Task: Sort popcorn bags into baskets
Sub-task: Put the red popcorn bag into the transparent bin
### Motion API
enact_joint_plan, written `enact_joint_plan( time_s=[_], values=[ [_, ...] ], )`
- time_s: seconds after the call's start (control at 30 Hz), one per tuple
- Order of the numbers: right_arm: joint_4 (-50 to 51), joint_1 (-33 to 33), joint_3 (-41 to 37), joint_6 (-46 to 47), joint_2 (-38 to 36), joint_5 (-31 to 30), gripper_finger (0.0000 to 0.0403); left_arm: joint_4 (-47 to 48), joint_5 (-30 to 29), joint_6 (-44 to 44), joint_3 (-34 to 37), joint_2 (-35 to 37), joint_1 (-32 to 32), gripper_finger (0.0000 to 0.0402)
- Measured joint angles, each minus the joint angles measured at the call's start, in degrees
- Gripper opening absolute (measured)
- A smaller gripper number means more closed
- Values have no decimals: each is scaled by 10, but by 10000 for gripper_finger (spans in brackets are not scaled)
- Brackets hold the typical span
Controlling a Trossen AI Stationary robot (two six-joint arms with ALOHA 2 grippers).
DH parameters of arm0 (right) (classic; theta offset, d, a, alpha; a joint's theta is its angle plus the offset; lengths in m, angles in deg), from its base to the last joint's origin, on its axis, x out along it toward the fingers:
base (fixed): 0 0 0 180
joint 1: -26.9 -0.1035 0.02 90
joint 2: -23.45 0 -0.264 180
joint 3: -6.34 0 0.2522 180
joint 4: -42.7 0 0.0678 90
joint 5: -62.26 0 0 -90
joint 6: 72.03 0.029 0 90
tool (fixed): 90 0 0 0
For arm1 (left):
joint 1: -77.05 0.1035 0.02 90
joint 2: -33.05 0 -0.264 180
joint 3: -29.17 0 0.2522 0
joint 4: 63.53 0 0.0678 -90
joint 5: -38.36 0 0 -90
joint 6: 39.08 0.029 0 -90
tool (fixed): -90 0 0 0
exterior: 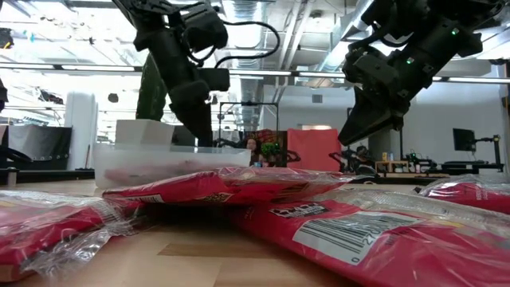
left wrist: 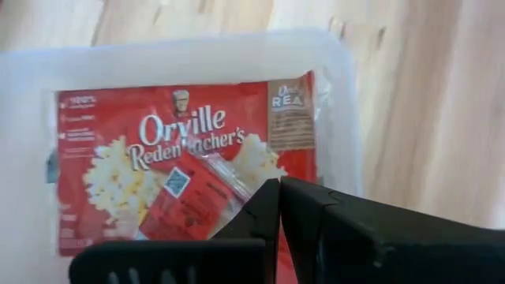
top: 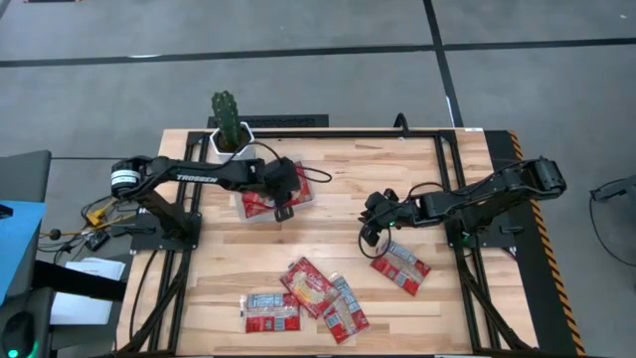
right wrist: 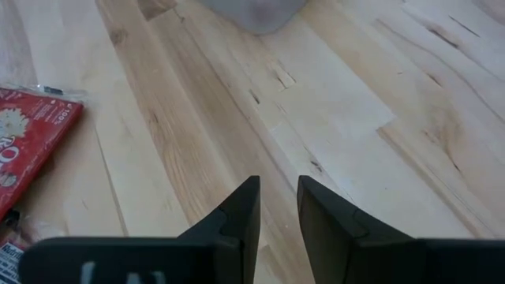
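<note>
The clear tray (top: 241, 211) sits at the far left of the table, with red popcorn bags (left wrist: 181, 150) lying flat in it. My left gripper (top: 285, 211) reaches down into the tray (exterior: 159, 163) with its fingers shut, their tips (left wrist: 279, 193) just over the top bag. My right gripper (top: 370, 237) hangs above bare wood at mid-table, slightly open and holding nothing (right wrist: 278, 197). One bag (top: 400, 267) lies flat just near-right of it. Three more bags (top: 310, 286) lie in a cluster at the near edge. My left gripper's shut fingertips (left wrist: 268, 197) point down at the top bag in the tray, near the bag's lower edge. I cannot tell whether they touch it.
A white pot with a cactus (top: 231, 134) stands at the far edge just behind the tray. Black frame rails (top: 447, 179) run along the table's sides. Bare wood (top: 338, 214) lies between the tray and the right gripper. The near bags (exterior: 358, 231) fill the low view's foreground.
</note>
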Motion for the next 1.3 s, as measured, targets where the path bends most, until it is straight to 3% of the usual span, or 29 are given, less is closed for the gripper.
enact_joint_plan(
  time_s=[0.27, 0.57, 0.73, 0.9, 1.03, 1.3],
  values=[
    [2, -1, 0, 2, 0, 1, 113, 46, 16, -29, 1, -45, -2, 0],
    [1, 3, 0, -4, 0, 0, 113, 184, 8, -128, 1, -12, -35, 0],
    [1, 8, 0, -19, 0, 0, 113, 258, -34, -216, 1, -3, -46, 0],
    [-107, 18, 4, -66, 3, 20, 113, 275, -26, -235, 1, -3, -56, 0],
    [-133, 40, 57, -77, 51, 33, 107, 265, -26, -244, 1, -3, -63, 0],
    [-163, 57, 211, -172, 221, 108, 79, 255, -26, -248, 0, -1, -70, 0]
  ],
)
